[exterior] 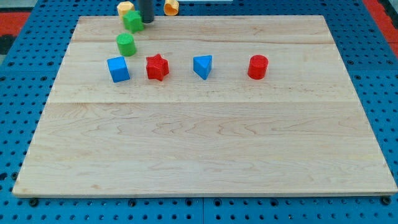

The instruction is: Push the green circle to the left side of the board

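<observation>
Pale wooden board [205, 143], laid on a blue perforated table [18, 93], fills most of the camera view. The arm carries no jaws, so there is no opening or grasp to report; it ends in a dark rod whose lower end, my tip [147, 22], stands at the view's top edge of the board, left of centre.

From the view's left to right, all placed relative to the tip:

The blue cube [119, 68] lies below and to the left of the tip, well apart from it.

The green circle [126, 44], a short cylinder, sits below and to the left of the tip, near it but not touching, just above the blue cube.

A yellow block [125, 9], its shape unclear, lies to the upper left of the tip at the board's top edge.

A second green block [132, 21], its shape hard to make out, is immediately left of the tip; whether they touch cannot be told.

The red star [157, 67] lies almost straight below the tip, beside the blue cube.

An orange-yellow block [171, 7] lies to the upper right of the tip, partly cut off by the view's top.

The blue triangular block [203, 66] lies below and right.

The red cylinder [257, 66] lies farthest right, well apart.
</observation>
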Available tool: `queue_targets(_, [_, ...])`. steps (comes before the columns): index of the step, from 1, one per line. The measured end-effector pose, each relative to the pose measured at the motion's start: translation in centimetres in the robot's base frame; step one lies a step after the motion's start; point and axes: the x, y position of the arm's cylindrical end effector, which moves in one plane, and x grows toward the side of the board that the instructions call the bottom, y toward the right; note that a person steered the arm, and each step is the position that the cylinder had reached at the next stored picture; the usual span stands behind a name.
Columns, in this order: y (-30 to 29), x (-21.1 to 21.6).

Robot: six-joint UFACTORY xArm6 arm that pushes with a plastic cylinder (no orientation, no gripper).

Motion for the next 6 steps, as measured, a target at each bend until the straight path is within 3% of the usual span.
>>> queue_targets(2, [0.1,2.6])
queue_targets(3, [3.7,5.2])
queue_targets(4, [3.4,9.3])
queue_targets(6, [-1.9,9.3])
